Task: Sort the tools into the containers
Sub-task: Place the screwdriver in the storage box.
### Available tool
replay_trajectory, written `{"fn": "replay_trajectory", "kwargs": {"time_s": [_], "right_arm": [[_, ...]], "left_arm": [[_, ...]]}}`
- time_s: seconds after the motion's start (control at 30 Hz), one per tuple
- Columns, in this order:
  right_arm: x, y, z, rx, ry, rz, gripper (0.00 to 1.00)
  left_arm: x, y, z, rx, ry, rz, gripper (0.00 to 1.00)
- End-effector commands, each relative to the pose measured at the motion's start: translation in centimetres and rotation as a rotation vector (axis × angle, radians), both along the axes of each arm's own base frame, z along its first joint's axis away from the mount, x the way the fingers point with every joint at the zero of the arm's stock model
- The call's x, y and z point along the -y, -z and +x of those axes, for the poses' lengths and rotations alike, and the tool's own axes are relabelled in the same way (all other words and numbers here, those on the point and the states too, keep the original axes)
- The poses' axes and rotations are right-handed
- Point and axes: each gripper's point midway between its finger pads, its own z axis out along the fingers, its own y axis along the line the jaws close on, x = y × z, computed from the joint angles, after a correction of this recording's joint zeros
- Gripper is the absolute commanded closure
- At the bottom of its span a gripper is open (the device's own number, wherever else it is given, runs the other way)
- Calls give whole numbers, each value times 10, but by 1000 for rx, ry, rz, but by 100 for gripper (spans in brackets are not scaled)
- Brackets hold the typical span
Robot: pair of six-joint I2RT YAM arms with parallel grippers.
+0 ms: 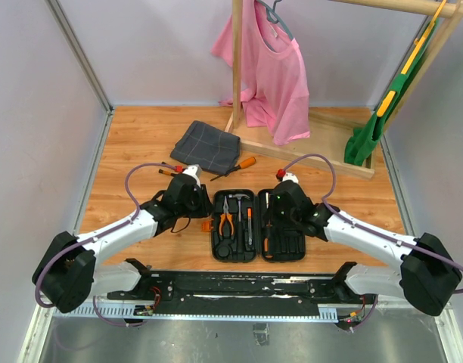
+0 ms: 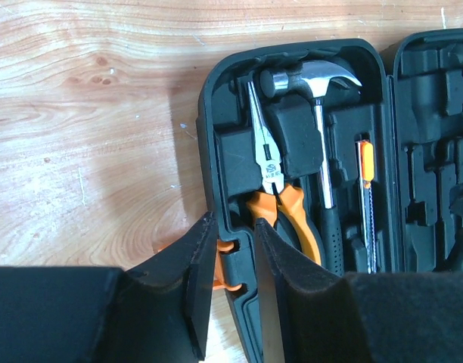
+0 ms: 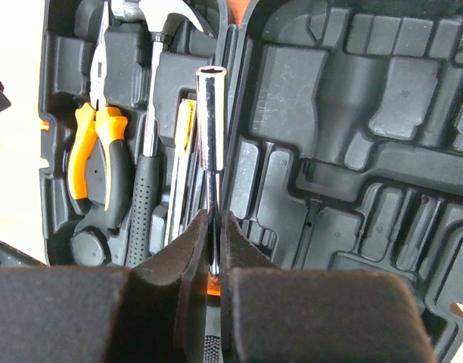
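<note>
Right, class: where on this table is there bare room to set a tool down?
Free: bare wood left of the cloth, out to the side wall; also between the rack base and the right arm. Crowded: screwdrivers lie between cloth and tool case; the left gripper straddles its rim, the right gripper holds a nut driver over it.

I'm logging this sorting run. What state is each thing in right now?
Tool case: open, lying flat.
Pliers: seated in the case's left half.
Hammer: seated beside the pliers.
Nut driver: held over the case, not yet seated.
Right gripper: jaws shut on the nut driver's shaft.
Left gripper: jaws astride the case's left wall; grip unclear.
Screwdriver: loose on the table.
Cloth: folded, flat.
Pink shirt: hanging.
</note>
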Motion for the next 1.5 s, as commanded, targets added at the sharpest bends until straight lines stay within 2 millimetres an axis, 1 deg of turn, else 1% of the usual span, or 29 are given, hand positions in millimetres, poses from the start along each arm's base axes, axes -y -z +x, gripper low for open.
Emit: {"fn": "replay_trajectory", "kwargs": {"time_s": [0.0, 0.37, 0.67, 0.77, 0.83, 1.0, 1.27, 1.47], "right_arm": [[-1, -2, 13, 17, 35, 16, 99], [6, 18, 8, -15, 31, -30, 98], [8, 33, 3, -56, 22, -58, 89], [8, 34, 2, -61, 19, -59, 83], [8, 33, 3, -57, 21, -59, 79], [11, 31, 3, -49, 28, -72, 75], [22, 18, 3, -11, 40, -96, 74], [28, 11, -4, -1, 16, -98, 73]], "left_arm": [[2, 1, 1, 3, -2, -23, 70], [3, 3, 0, -5, 4, -29, 71], [3, 7, -1, -16, 1, -29, 72], [3, 8, -1, -16, 0, -30, 72], [3, 7, -1, -14, 2, -31, 72], [4, 9, -1, -17, 5, -30, 72], [-1, 6, 2, -3, -9, -5, 72], [-8, -6, 9, 23, -37, 43, 72]]}}
